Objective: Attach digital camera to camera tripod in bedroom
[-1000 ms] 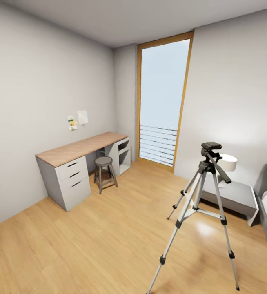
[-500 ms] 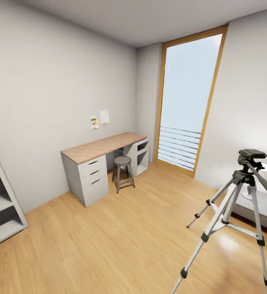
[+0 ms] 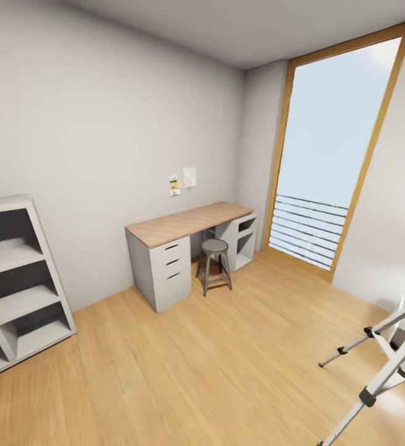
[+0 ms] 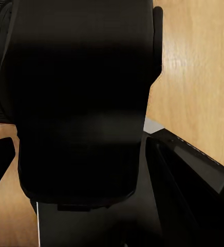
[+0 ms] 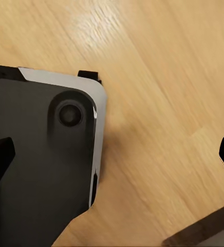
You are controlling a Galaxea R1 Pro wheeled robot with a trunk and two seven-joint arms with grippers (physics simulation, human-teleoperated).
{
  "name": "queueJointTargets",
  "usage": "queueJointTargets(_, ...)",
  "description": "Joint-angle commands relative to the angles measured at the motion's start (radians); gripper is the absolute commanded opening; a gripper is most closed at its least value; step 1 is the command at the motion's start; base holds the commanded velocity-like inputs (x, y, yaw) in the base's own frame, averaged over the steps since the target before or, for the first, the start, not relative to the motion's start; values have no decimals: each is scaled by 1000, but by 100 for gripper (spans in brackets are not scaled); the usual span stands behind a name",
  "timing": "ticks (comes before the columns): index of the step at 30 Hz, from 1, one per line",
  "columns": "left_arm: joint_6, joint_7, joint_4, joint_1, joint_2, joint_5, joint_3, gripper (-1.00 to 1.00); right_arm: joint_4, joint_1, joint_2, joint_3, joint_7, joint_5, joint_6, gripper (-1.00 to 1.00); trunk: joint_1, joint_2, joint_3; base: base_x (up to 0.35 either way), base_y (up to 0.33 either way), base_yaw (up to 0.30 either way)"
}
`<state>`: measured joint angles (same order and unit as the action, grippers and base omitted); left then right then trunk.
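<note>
My left claw (image 4: pixel 81 170) is clamped on the digital camera (image 4: pixel 81 72), which I judge light, rigid and slippery, best pinched across the body clear of the lens; my right claw (image 5: pixel 113 154) hangs spread and empty, and the camera tripod (image 3: pixel 385 365) stands off to my right.

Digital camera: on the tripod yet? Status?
Not mounted yet. Done: the digital camera sits between the fingers of the left claw, apparently gripped. In hand: the robot is in the bedroom, with the camera tripod at the head view's lower right edge, its top cut off. Left: face the tripod and seat the camera. The right claw hangs open over the floor.
</note>
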<state>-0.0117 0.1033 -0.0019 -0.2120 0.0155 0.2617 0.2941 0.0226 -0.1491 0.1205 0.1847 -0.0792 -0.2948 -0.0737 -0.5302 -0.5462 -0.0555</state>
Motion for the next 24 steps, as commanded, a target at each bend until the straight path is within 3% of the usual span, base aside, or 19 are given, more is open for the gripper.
queueJointTargets(1, -1, 1, 0, -1, 0, 10, -2, -100, 2, -1, 1, 9, -2, -8, -6, 100, -1, -2, -2, 252, 174, 120)
queueJointTargets(24, -1, -2, 0, -1, 0, 8, -3, -100, 2, -1, 2, 7, -1, -3, -51, 100, -1, -2, -2, 235, 227, 18)
